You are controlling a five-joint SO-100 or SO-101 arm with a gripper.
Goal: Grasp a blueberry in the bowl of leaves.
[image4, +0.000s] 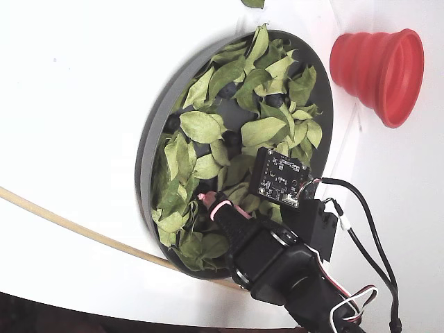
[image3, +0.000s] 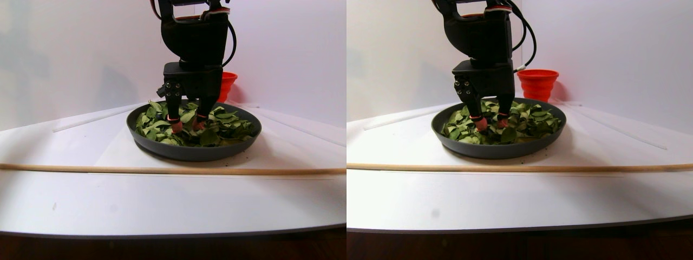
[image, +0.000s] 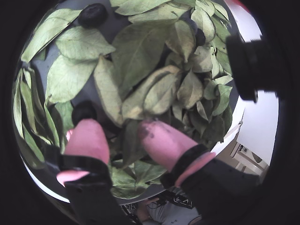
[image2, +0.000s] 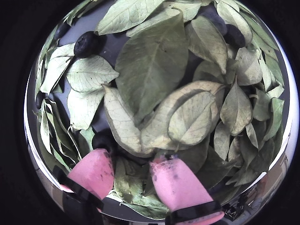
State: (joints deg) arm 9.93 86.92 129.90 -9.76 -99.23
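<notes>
The dark-grey bowl (image4: pixel 148 163) is filled with green leaves (image4: pixel 200 127), which also show in both wrist views (image: pixel 140 51) (image2: pixel 152 61). My gripper (image: pixel 123 137) is open, its pink fingertips (image2: pixel 96 171) pressed down among the leaves near the bowl's edge, with only leaves between them. One dark blueberry (image: pixel 84 111) lies right at the tip of the left finger, outside the gap; it also shows in a wrist view (image2: pixel 104 140). Another blueberry (image: pixel 92 14) lies uncovered farther off on bare bowl floor. In the stereo pair view the gripper (image3: pixel 187 125) points straight down into the bowl (image3: pixel 195 153).
A red ribbed cup (image4: pixel 378 66) stands beside the bowl, behind it in the stereo pair view (image3: pixel 227 84). A thin wooden stick (image3: pixel 162 170) lies across the white table in front of the bowl. More blueberries (image2: pixel 234 35) sit half hidden under leaves.
</notes>
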